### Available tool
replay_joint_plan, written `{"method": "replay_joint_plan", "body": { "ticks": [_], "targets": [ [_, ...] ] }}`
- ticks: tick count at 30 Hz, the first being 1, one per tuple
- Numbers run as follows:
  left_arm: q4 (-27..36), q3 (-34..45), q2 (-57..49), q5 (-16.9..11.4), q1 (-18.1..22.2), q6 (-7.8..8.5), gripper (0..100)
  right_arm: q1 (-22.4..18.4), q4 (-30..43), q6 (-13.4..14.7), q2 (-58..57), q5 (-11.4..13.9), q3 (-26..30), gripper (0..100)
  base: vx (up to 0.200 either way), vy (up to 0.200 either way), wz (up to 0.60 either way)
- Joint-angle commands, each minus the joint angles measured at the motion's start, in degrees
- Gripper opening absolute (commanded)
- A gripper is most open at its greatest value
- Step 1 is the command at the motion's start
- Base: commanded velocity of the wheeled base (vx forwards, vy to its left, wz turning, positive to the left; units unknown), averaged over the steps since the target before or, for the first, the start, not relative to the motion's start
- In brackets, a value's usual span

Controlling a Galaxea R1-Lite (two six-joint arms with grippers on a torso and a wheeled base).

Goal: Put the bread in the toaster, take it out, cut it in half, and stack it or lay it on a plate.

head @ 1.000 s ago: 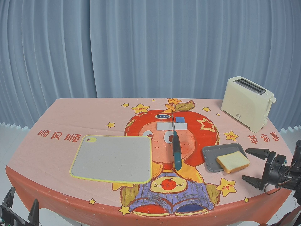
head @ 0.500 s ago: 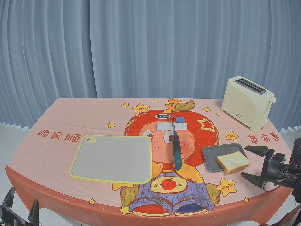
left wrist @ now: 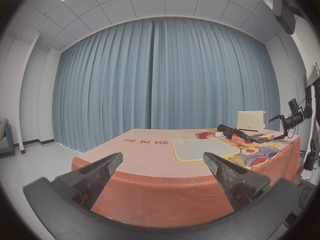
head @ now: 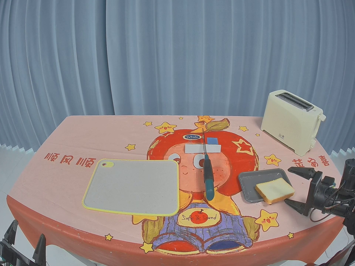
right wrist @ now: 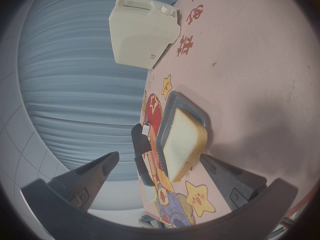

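The task stood at its first step: the bread was not yet picked up. In the head view the bread, one pale slice, lay in the lower right of the frame on a small grey tray, with one corner hanging over the tray's lower edge. The toaster stood higher at the right of the frame, well apart from the tray, and nothing stuck out of its slots.

The right claw was at the right edge of the frame, just beside the bread and low over the table. Its two fingers were spread wide and pointed toward the slice, and they touched nothing. In the right wrist view the bread lay ahead of the spread fingers, nearer to one of them. The left claw was in the lower left corner of the frame, below the table's edge, also spread and holding nothing.

The knife in the middle of the frame and the cutting board to its left lay untouched. They belong, I think, to the later cutting step.

The next move probably calls for bringing the right claw forward until the slice is between the fingers, then closing gently, because bread is soft and crushes easily. The overhanging corner seems a good place to grip. After that the slice must be lifted, turned on its edge and carried to a toaster slot.
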Motion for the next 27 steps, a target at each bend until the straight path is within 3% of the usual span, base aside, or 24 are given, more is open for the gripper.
{"method": "replay_joint_plan", "body": {
  "ticks": [1,27],
  "targets": [
    [0.0,1.01,-0.93,0.03,0.02,-0.02,100,-0.25,-0.02,-0.01,0.64,0.01,-0.69,100,0.0,0.0,0.0],
    [0.0,1.01,-0.93,-0.06,0.02,-0.02,100,-0.96,-0.11,-0.01,1.87,0.01,-1.66,100,0.0,0.0,0.0]
  ]
}}
